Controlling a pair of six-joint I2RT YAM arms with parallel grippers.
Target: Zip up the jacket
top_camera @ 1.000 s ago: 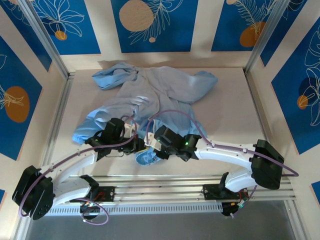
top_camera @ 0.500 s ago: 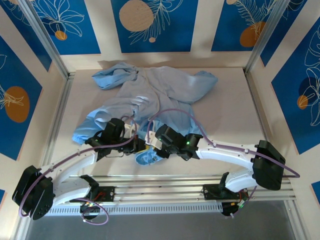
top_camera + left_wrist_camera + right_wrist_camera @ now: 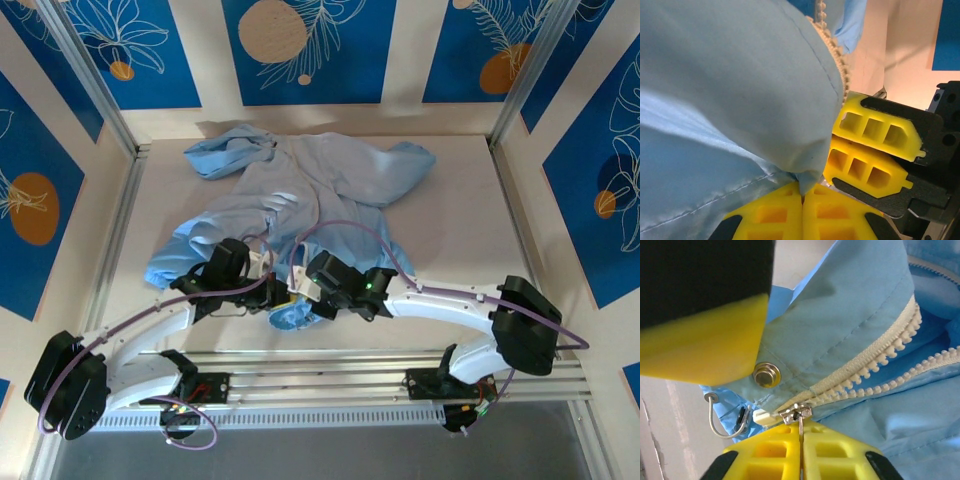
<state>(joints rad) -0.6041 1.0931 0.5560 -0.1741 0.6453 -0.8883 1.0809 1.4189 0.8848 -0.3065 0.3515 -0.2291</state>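
The light-blue jacket [image 3: 310, 185] lies crumpled across the middle of the table, its hem toward the arms. My left gripper [image 3: 268, 283] is at that hem. In the left wrist view the left gripper [image 3: 802, 197] is shut on a fold of the jacket's fabric [image 3: 730, 95], right beside the right gripper's yellow fingers [image 3: 870, 150]. My right gripper [image 3: 298, 286] touches the same spot. In the right wrist view the right gripper [image 3: 801, 437] is shut on the metal zipper pull [image 3: 800, 422], with the slider [image 3: 796, 412] at the bottom end of the cream zipper teeth [image 3: 875, 365].
A metal snap button [image 3: 766, 375] sits on the hem just left of the slider, and a thin wire loop [image 3: 715, 417] hangs below it. The left gripper's yellow finger [image 3: 700, 340] crowds the upper left. Aluminium rails [image 3: 380, 360] run along the table's near edge.
The right arm has shifted slightly to the left, its elbow included. The left arm and the jacket look unmoved.
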